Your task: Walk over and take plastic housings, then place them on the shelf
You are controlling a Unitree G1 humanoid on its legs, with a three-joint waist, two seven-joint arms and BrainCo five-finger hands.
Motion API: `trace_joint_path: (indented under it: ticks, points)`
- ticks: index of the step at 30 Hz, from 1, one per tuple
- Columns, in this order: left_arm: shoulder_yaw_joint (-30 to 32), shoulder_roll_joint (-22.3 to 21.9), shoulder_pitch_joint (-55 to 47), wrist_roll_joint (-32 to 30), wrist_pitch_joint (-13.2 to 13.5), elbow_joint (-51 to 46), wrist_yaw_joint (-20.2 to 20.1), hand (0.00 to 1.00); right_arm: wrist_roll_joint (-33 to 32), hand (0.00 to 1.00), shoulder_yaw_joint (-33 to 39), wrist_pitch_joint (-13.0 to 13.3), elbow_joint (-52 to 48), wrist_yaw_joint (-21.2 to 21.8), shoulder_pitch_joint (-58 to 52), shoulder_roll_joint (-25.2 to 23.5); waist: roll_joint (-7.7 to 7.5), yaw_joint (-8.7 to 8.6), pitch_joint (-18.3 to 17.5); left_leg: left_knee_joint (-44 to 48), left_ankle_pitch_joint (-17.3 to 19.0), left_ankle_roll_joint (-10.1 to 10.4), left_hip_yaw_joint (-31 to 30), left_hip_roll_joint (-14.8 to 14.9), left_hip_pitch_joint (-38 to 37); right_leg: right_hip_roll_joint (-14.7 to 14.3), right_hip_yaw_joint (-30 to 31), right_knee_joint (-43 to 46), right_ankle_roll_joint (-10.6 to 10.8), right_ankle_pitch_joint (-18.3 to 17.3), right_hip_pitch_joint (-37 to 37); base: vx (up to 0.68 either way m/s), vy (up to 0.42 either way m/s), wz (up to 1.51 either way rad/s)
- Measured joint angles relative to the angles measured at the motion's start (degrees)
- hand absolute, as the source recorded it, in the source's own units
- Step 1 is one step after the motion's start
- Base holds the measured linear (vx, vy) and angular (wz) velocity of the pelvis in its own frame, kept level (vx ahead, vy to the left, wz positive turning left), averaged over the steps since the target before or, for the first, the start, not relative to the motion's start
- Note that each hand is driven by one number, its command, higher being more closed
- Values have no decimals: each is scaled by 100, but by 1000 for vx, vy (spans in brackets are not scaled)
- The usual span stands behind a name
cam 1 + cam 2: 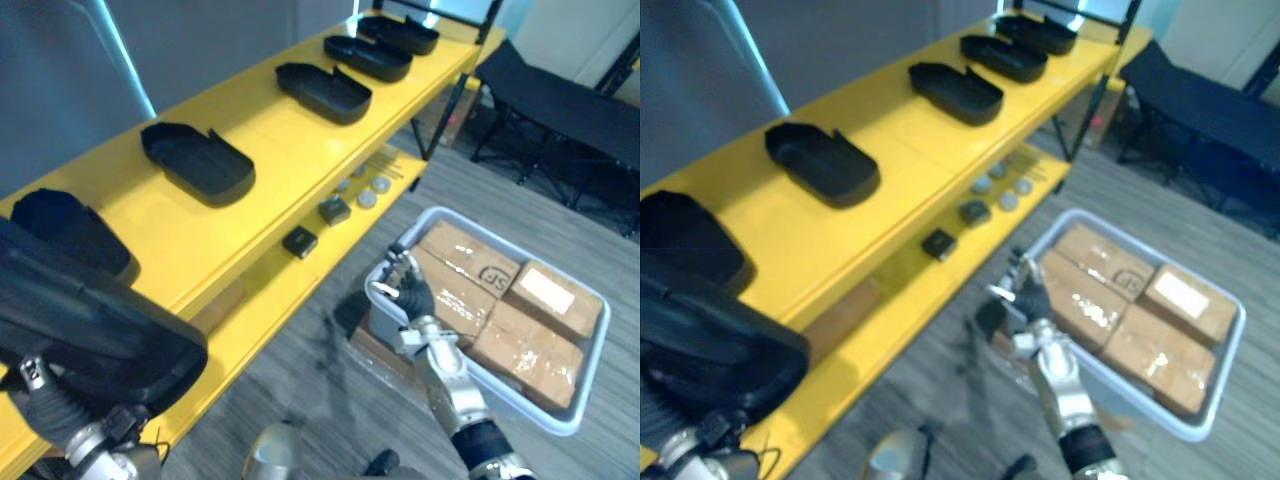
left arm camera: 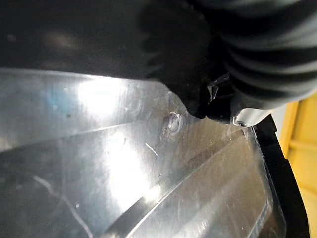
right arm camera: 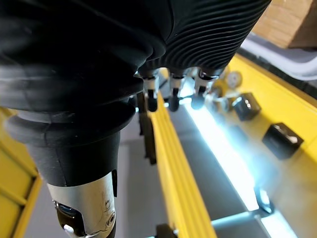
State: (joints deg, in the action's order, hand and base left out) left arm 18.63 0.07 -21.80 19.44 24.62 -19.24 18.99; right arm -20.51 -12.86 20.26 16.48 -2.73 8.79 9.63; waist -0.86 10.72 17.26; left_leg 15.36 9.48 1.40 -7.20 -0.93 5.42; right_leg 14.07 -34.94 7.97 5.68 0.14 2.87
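Note:
A large black plastic housing (image 1: 90,320) hangs at the lower left, over the near end of the yellow shelf (image 1: 260,170). My left hand (image 1: 52,402) sits under it, and the housing's shiny inner face (image 2: 124,163) shows close up in the left wrist view. Several more black housings lie in a row on the top board, among them one (image 1: 198,162) near the middle and one (image 1: 323,92) further along. My right hand (image 1: 408,290) hangs open and empty over the near corner of a grey bin (image 1: 598,300).
The grey bin on the floor holds several taped cardboard boxes (image 1: 520,345). The shelf's lower board (image 1: 270,300) carries small dark blocks (image 1: 300,241) and round metal parts (image 1: 372,190). A black folding cot (image 1: 560,105) stands at the back right.

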Motion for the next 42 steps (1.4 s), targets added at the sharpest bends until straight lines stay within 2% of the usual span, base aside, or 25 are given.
trace_joint_path:
  ticks: [2,6,8,9,14,18,22,26,27,29,30,31,32,33,34,35,36,38,39,40,41,42]
  points:
    - [-173,198,296,1,41,1,-181,100,144,0,55,129,-27,-89,-3,51,-16,-142,13,-116,-184,46,-372,-176,169,77,486,281,8,-249,-165,53,20,110]
    - [-190,261,508,-18,101,1,-108,100,448,0,193,259,-54,-92,189,110,43,-134,97,-150,-323,133,-635,-269,238,215,517,652,48,-545,-287,96,-43,54]
    - [-196,273,511,-21,101,1,-17,100,478,0,341,326,-69,56,328,125,79,-122,119,-148,-341,162,-646,-257,232,218,515,701,44,-571,-272,41,-91,32]
    - [-189,329,497,-332,92,1,105,100,570,0,217,373,-307,436,562,218,110,-79,196,-160,-338,167,-825,-281,-23,229,341,720,30,-715,114,-14,-128,51]
    - [-80,399,422,-421,78,1,80,100,729,0,-95,343,-307,406,739,144,104,110,200,-173,-334,171,-975,-298,-16,182,329,652,45,-791,243,-53,-40,26]
    - [109,396,359,-419,132,0,-239,100,903,0,-211,198,-252,117,803,53,64,111,225,-68,-333,171,-1084,-345,146,150,311,590,32,-823,236,-92,3,19]
    - [139,394,281,-422,256,-1,-242,100,901,0,-192,202,-243,25,634,8,17,107,250,53,-249,125,-904,-318,173,131,426,549,44,-813,230,-70,22,-15]
    - [144,397,376,-500,355,-212,-228,100,902,0,123,245,-243,-38,298,25,-30,25,250,438,46,3,-674,-316,269,142,591,656,107,-872,216,-22,48,-19]
    - [147,395,431,-651,377,-234,-224,100,903,0,293,245,-243,-104,206,54,-50,2,254,628,198,-41,-569,-325,249,213,677,879,179,-897,209,36,70,-26]
    - [131,414,449,-726,389,-240,-177,100,928,0,544,245,-264,-153,79,94,-48,-115,254,857,353,-52,-470,-327,104,435,1042,1946,183,-886,-123,50,122,-21]
    - [110,539,525,-917,387,-246,-105,100,978,0,788,246,-326,-209,-70,90,-149,-258,263,879,425,-105,-503,-387,-105,581,1676,2918,85,-718,-484,75,129,1]
    - [77,611,577,-960,386,-249,-96,100,1012,0,928,246,-366,-222,-136,92,-185,-295,251,834,437,-129,-514,-393,-193,596,1939,3231,71,-559,-628,128,76,13]
    - [18,752,655,-1096,385,-326,-30,100,1006,0,1192,249,-473,-214,-231,92,-214,-391,204,697,406,-148,-641,-363,-345,537,2273,3666,-134,-360,-945,146,-70,33]
    - [-72,909,850,-1100,385,-385,25,100,997,0,1476,278,-661,-199,-344,123,-181,-526,157,641,376,-146,-818,-283,-311,344,2457,3612,-254,-731,-1094,160,-114,35]
    - [-82,922,878,-1101,385,-388,31,100,996,0,1501,283,-681,-197,-354,127,-182,-536,157,635,374,-143,-830,-269,-310,318,2467,3584,-266,-759,-1099,110,-119,54]
    - [-147,1021,1243,-1101,366,-382,121,100,987,0,1803,382,-873,-189,-427,185,-183,-601,155,521,373,-138,-1007,-155,-287,2,2602,3054,-360,-997,-1164,86,-151,45]
    - [-143,1045,1508,-1096,324,-377,197,100,966,0,2026,447,-1043,-148,-446,210,-183,-669,123,438,386,-125,-1178,-54,-190,-249,2777,2405,-378,-1075,-1290,81,-187,57]
    - [-148,1030,1744,-1073,242,-372,275,100,875,0,2271,497,-1354,-62,-520,215,-151,-709,99,371,445,-3,-1328,171,-85,-542,3140,1440,-321,-1003,-1459,119,-272,32]
    - [-178,1040,1746,-1078,164,-379,294,100,867,0,2307,495,-1574,3,-636,240,-168,-739,21,491,519,234,-1443,271,33,-686,3394,734,-330,-733,-1382,122,-310,51]
    - [-234,1076,1760,-1082,69,-380,292,100,807,0,2312,497,-1783,36,-777,285,-235,-819,-27,675,669,400,-1552,237,155,-670,3549,424,-329,-527,-1232,181,-420,71]
    - [-272,1051,1724,-1093,34,-374,255,100,783,0,2298,492,-1892,37,-819,294,-306,-816,-68,818,817,524,-1600,232,166,-598,3560,444,255,-67,-1182,186,-365,77]
    - [-406,855,1606,-1094,1,-356,195,100,782,0,2300,458,-1930,15,-807,376,-82,-820,-113,904,833,660,-1424,496,179,-777,3315,647,179,-207,-1165,219,-361,55]
